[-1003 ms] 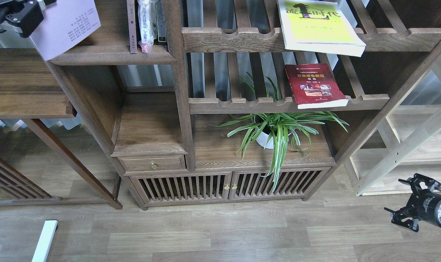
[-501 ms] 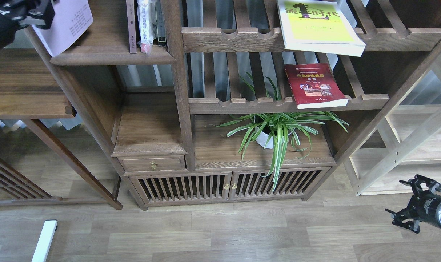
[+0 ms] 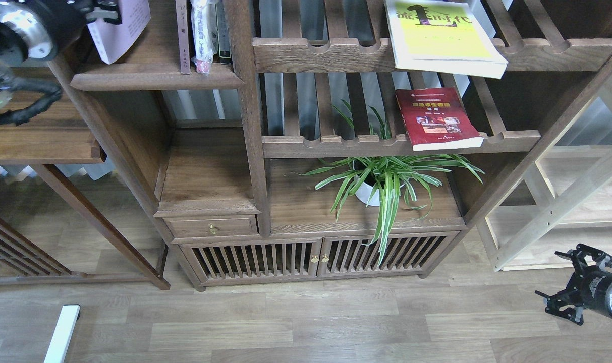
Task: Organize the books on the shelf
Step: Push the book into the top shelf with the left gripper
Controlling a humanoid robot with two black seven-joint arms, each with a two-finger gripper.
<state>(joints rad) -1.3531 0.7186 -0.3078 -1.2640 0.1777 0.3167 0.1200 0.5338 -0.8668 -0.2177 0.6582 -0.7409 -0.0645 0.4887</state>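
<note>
My left gripper (image 3: 101, 10) clamps the lavender book (image 3: 121, 27) upright above the solid shelf (image 3: 154, 78), standing books (image 3: 202, 35) to its right; right gripper's (image 3: 555, 300) open and empty

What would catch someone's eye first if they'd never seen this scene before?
Probably the yellow-green book lying flat on the top slatted rack, overhanging its front rail. Below it lie the red book and a striped spider plant in a white pot. Top left, the left gripper holds a lavender book over the solid shelf.

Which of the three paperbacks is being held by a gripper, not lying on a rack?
The lavender book, in the left gripper over the solid shelf. The yellow-green book and red book lie flat on slatted racks.
</note>
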